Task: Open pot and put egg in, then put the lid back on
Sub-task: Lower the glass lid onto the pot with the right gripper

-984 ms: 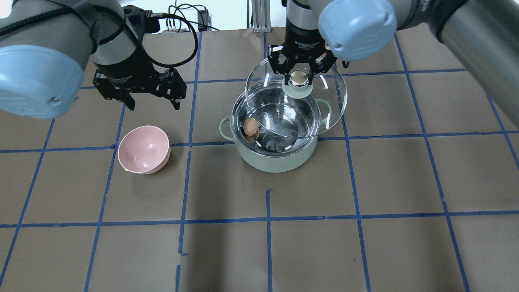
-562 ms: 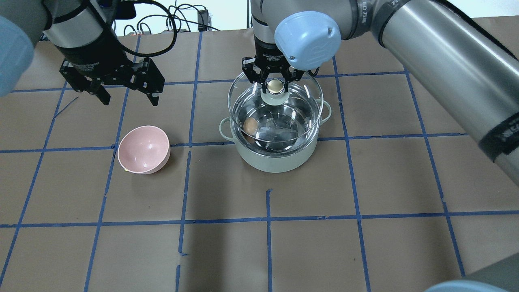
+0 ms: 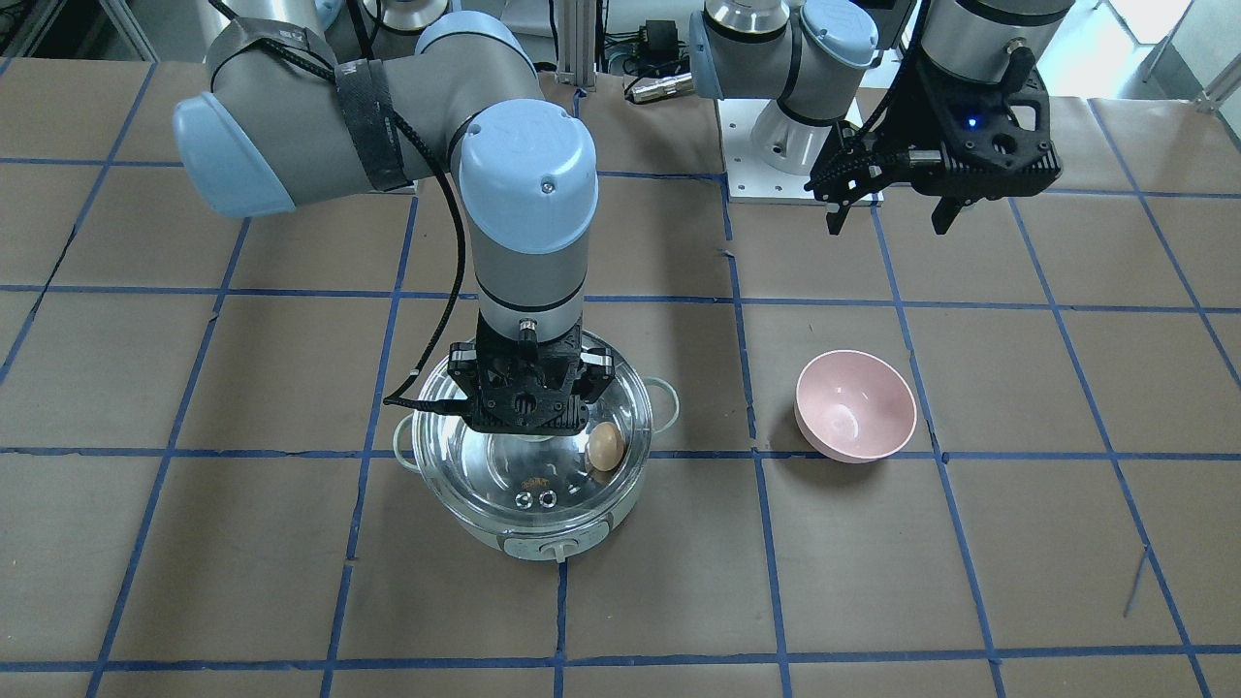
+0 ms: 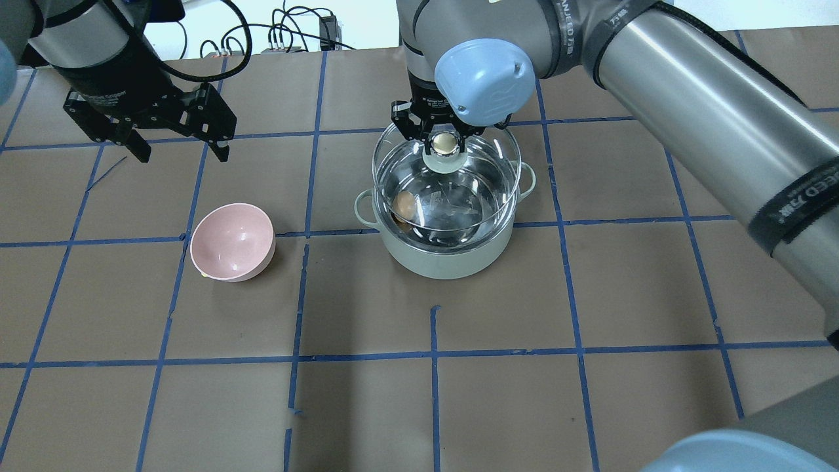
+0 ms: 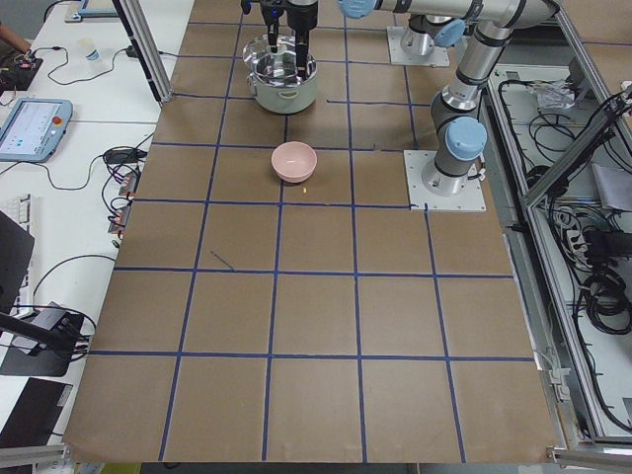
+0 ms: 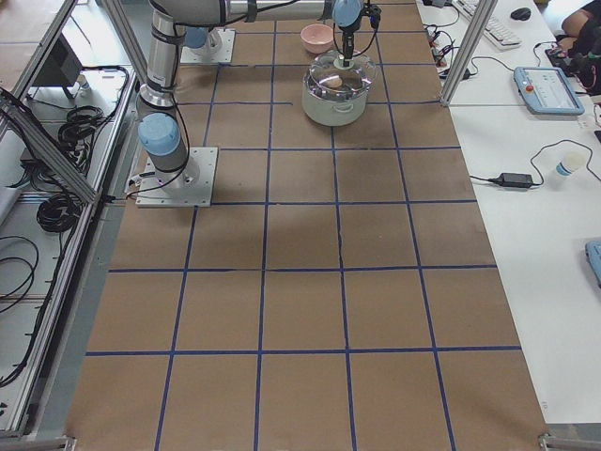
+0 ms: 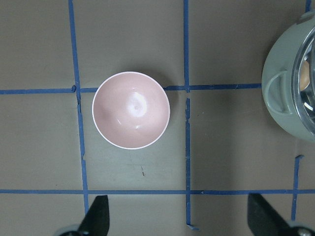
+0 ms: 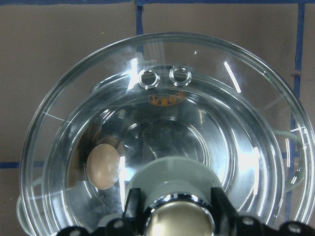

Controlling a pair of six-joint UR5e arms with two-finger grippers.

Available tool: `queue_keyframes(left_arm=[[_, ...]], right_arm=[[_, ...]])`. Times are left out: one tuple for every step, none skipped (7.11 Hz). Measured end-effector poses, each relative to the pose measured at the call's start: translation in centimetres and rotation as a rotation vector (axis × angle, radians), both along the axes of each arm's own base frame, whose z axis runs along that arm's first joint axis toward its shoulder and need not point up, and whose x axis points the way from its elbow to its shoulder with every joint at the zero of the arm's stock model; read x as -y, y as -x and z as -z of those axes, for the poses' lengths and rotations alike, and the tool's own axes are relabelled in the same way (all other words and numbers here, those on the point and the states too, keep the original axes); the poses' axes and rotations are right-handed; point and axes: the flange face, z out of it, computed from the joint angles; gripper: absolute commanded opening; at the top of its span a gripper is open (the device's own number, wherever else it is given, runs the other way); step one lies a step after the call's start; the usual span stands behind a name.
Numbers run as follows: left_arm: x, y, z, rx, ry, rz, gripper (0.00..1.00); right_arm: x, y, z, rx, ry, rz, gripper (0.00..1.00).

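Note:
The mint-green pot point(image 4: 446, 259) stands mid-table, its dial knob point(image 3: 557, 551) facing away from the robot. The tan egg point(image 4: 404, 205) lies inside it on the steel bottom, by the wall on the robot's left; it also shows in the front view point(image 3: 606, 447) and the right wrist view point(image 8: 103, 165). My right gripper point(image 4: 447, 141) is shut on the cream knob of the clear glass lid point(image 4: 488, 174). It holds the lid roughly centred over the pot's opening, close to the rim; I cannot tell if they touch. My left gripper point(image 4: 182, 152) is open and empty, raised behind the pink bowl.
An empty pink bowl point(image 4: 231, 241) sits left of the pot, directly under the left wrist camera point(image 7: 131, 110). The table is brown paper with a blue tape grid. The robot bases and cables lie at the table's back edge.
My right gripper has lowered the lid over the pot's opening, closer to the rim. My left arm has drawn back and further left, still open.

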Motion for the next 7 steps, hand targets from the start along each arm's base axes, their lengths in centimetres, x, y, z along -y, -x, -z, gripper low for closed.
queue_keyframes(left_arm=[[0.1, 0.0, 0.3, 0.000, -0.001, 0.000, 1.00], [0.1, 0.0, 0.4, -0.001, -0.002, 0.000, 1.00], [0.1, 0.0, 0.4, -0.002, -0.001, 0.000, 1.00], [0.1, 0.0, 0.4, -0.004, 0.001, 0.000, 1.00], [0.0, 0.0, 0.3, -0.003, 0.002, 0.001, 1.00], [-0.1, 0.0, 0.2, -0.003, 0.004, 0.001, 1.00], [-0.2, 0.1, 0.1, -0.005, 0.004, 0.002, 1.00]], right_arm=[[-0.3, -0.1, 0.8, -0.004, -0.001, -0.003, 0.05], [-0.5, -0.2, 1.4, -0.006, 0.003, -0.006, 0.05], [-0.6, -0.3, 1.7, -0.007, 0.005, -0.005, 0.05], [-0.6, -0.3, 1.8, -0.008, 0.007, 0.008, 0.05], [-0.7, -0.4, 1.8, -0.008, 0.008, 0.026, 0.05], [-0.8, -0.4, 1.9, -0.014, 0.009, 0.032, 0.05], [-1.0, -0.5, 2.0, -0.021, 0.008, 0.034, 0.05]])
